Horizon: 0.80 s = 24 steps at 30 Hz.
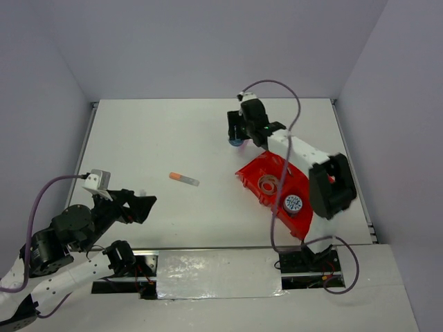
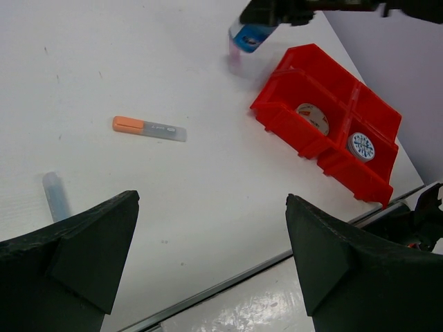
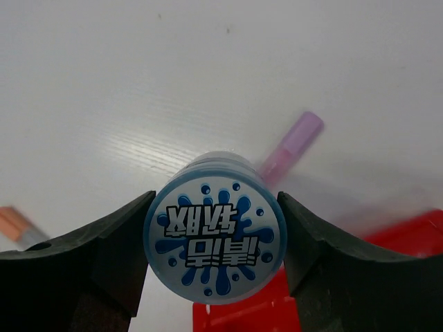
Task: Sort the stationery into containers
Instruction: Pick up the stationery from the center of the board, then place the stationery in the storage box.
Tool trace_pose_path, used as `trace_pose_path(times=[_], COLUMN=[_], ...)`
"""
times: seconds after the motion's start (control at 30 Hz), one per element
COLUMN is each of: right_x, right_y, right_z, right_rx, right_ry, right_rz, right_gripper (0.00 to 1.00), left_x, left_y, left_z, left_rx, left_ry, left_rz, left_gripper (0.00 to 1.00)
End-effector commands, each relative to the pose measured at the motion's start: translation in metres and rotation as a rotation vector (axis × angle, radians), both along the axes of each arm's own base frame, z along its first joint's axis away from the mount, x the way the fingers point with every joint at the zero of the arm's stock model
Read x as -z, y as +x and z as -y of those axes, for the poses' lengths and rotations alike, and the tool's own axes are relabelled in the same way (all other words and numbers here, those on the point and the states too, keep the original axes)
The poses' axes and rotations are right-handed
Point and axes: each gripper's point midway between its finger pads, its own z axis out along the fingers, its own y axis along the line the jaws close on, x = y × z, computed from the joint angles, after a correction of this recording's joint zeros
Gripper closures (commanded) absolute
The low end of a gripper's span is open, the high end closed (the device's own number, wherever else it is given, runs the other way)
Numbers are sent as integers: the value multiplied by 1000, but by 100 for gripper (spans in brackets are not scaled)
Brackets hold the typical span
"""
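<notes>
My right gripper (image 1: 237, 140) is shut on a round blue-white patterned roll (image 3: 215, 235), fingers (image 3: 114, 249) against both its sides, just beyond the far corner of the red divided tray (image 1: 252, 173). The tray holds a clear tape ring (image 1: 268, 185) and a second blue-white roll (image 1: 293, 203). A pink stick (image 3: 291, 152) lies on the table behind the held roll. An orange-tipped marker (image 1: 184, 179) lies mid-table. A light blue pen (image 2: 55, 196) lies near my left gripper (image 2: 212, 197), which is open and empty at the near left.
The tray's red wall (image 2: 291, 124) faces the left wrist camera, tape ring (image 2: 313, 116) and roll (image 2: 361, 145) inside. The marker (image 2: 149, 127) lies ahead of the left gripper. A metal strip (image 1: 208, 251) runs along the table's near edge.
</notes>
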Motion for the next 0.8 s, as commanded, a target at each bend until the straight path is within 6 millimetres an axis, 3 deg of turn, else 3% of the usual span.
trace_pose_path(times=[0.0,0.03,0.07,0.13,0.17,0.2,0.23,0.27,0.33,0.37,0.4,0.47,0.5,0.63,0.77], right_x=[-147,-143,-161,-118,-125,-92,-104,-77,-72,-83,-68,-72,-58,-41,-35], right_y=[-23,-36,-55,-88,-109,-135,-155,-176,-202,-219,-235,-254,-266,-298,-309], right_z=[21,35,52,95,116,134,154,164,181,190,200,214,221,241,244], right_rx=[89,137,183,352,433,527,604,659,743,769,829,878,921,1029,1086], right_ry=[200,188,201,119,132,119,159,169,226,304,329,407,396,343,356], right_rz=[337,314,340,227,232,139,181,122,129,172,145,190,156,80,33], right_gripper=[100,100,100,100,100,100,100,100,100,100,100,100,100,100,100], left_x=[-21,-21,-23,-24,-25,-25,-26,-26,-26,-26,-26,-25,-24,-20,-19], left_y=[-1,-1,-3,-3,-4,-4,-5,-5,-5,-6,-5,-5,-4,-2,-1], left_z=[1,2,0,-2,-3,-4,-5,-6,-5,-4,-4,-1,-1,-1,-3], left_rx=[14,19,19,17,15,12,10,10,12,20,20,23,21,3,-12], left_ry=[-60,-60,-70,-79,-86,-89,-96,-99,-97,-99,-94,-86,-82,-70,-67], left_rz=[53,54,63,68,71,72,76,76,78,80,81,71,64,41,35], left_gripper=[1,1,1,1,1,1,1,1,1,1,1,1,1,1,1])
